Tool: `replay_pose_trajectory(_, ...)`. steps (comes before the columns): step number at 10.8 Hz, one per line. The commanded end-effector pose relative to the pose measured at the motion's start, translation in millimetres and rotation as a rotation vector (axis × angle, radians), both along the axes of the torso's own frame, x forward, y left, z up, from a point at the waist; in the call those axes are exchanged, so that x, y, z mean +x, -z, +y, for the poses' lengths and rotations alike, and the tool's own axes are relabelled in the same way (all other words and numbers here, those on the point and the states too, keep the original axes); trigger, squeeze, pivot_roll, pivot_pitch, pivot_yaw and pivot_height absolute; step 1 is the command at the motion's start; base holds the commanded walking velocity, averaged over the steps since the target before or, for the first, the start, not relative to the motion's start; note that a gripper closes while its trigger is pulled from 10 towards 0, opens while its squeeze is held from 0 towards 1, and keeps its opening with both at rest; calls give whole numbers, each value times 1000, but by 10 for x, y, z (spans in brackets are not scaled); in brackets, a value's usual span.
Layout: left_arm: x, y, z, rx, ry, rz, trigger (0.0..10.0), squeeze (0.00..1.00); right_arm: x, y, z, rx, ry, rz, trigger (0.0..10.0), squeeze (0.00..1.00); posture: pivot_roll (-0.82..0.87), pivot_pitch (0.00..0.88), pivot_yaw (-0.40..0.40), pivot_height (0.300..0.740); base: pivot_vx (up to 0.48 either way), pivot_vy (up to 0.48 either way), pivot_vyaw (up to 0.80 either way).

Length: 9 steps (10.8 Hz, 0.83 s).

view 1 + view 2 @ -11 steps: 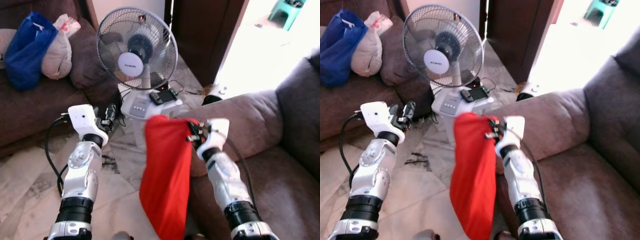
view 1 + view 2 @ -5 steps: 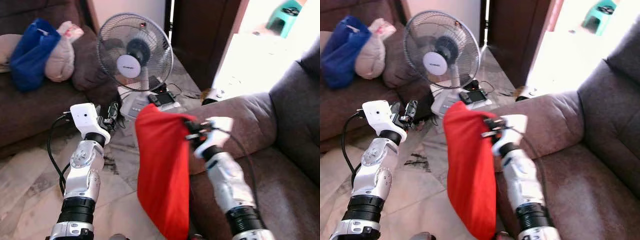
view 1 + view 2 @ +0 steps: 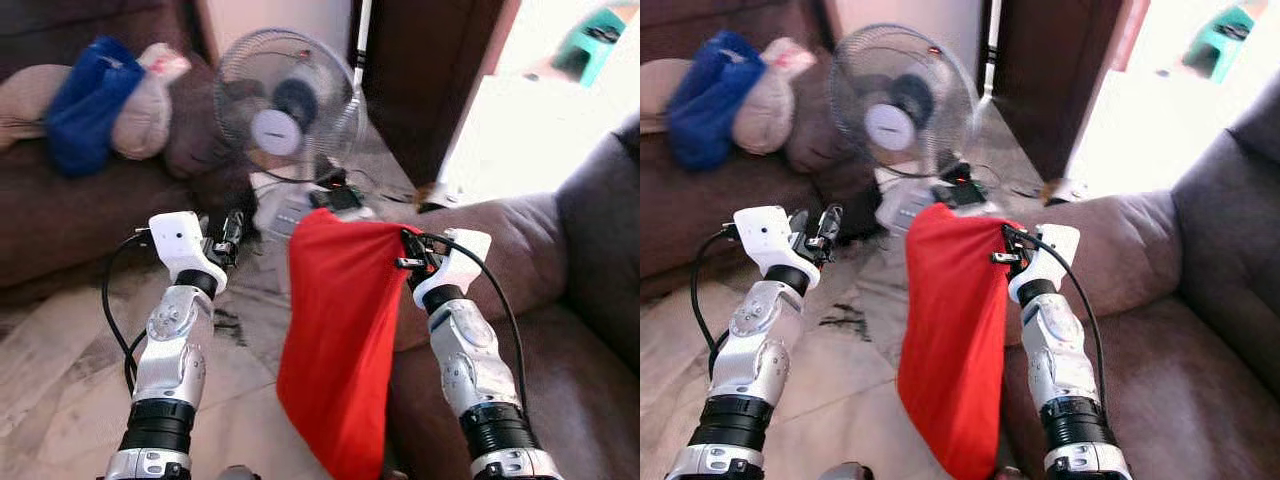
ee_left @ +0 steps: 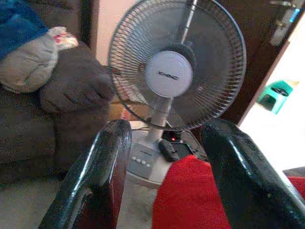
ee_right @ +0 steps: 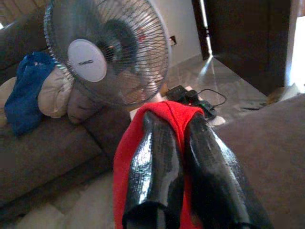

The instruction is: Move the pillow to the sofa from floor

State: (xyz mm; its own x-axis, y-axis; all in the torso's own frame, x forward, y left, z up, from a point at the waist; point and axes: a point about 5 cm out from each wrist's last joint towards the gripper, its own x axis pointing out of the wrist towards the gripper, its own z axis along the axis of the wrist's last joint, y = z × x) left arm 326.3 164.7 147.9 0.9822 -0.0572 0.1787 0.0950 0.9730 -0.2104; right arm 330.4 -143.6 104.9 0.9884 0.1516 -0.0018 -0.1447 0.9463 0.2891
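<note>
A red pillow [image 3: 335, 340] hangs limp in the air from its top corner, held by my right gripper [image 3: 408, 251], which is shut on it. In the right wrist view the two black fingers [image 5: 157, 162] pinch the red fabric [image 5: 126, 157]. The pillow dangles over the floor beside the arm of the grey-brown sofa [image 3: 510, 250] on my right. My left gripper [image 3: 232, 228] is raised to the pillow's left, open and empty; in the left wrist view its fingers [image 4: 107, 167] stand wide apart with the pillow's red edge [image 4: 190, 195] beyond them.
A white table fan [image 3: 285, 125] with a base and remote stands on the marble floor [image 3: 60, 370] straight ahead. A dark brown sofa [image 3: 70, 220] at left holds a blue cloth [image 3: 85, 100] and beige cushions. A bright doorway [image 3: 540, 110] opens at the back right.
The camera has shifted and the picture is blurred. The right gripper still holds the pillow, which has swung slightly to the right, nearer the sofa arm. The left arm keeps its pose.
</note>
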Motion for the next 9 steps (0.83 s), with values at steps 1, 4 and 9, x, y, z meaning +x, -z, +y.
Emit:
replay_pose_trajectory(1,-20,-18,16,17,-5,-7,10000,0,77,-312,-25,11,26,-149,10000,0,90,16,-26,740,0,0,0)
replay_pose_trajectory(4,-24,-16,11,15,-2,-9,10000,0,81,-287,-3,-8,30,-143,10000,0,91,3,-24,740,0,-36,0)
replay_pose_trajectory(9,-22,-16,2,10,7,-13,10000,0,102,-292,-7,-17,35,-144,10000,0,89,0,-22,740,0,96,-113)
